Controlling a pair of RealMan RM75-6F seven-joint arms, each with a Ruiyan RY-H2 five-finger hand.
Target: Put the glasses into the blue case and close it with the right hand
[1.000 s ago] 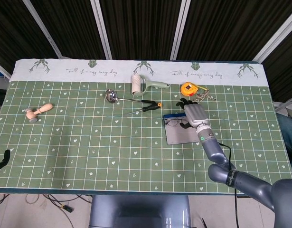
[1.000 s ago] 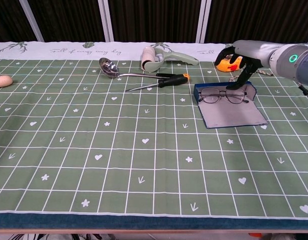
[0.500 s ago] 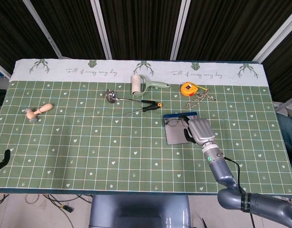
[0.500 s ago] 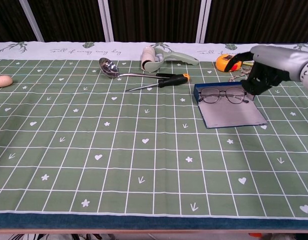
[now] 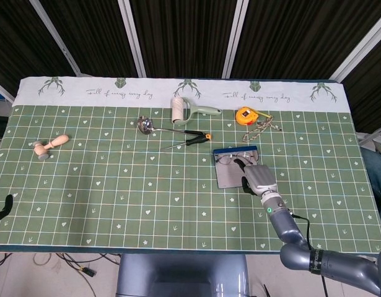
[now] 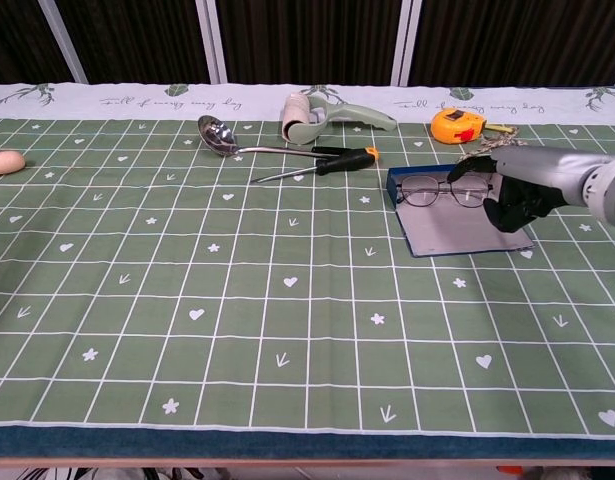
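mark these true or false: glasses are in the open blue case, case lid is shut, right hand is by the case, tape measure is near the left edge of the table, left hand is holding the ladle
1. The glasses lie in the open blue case. True.
2. The case lid is shut. False: the case lies open and flat, its grey lining showing.
3. The right hand is at the case's right side, over its edge. True.
4. The tape measure sits near the table's left edge. False: it is at the far side, right of centre, behind the case.
5. The left hand holds the ladle. False: no left hand shows in either view; the ladle lies alone on the table.
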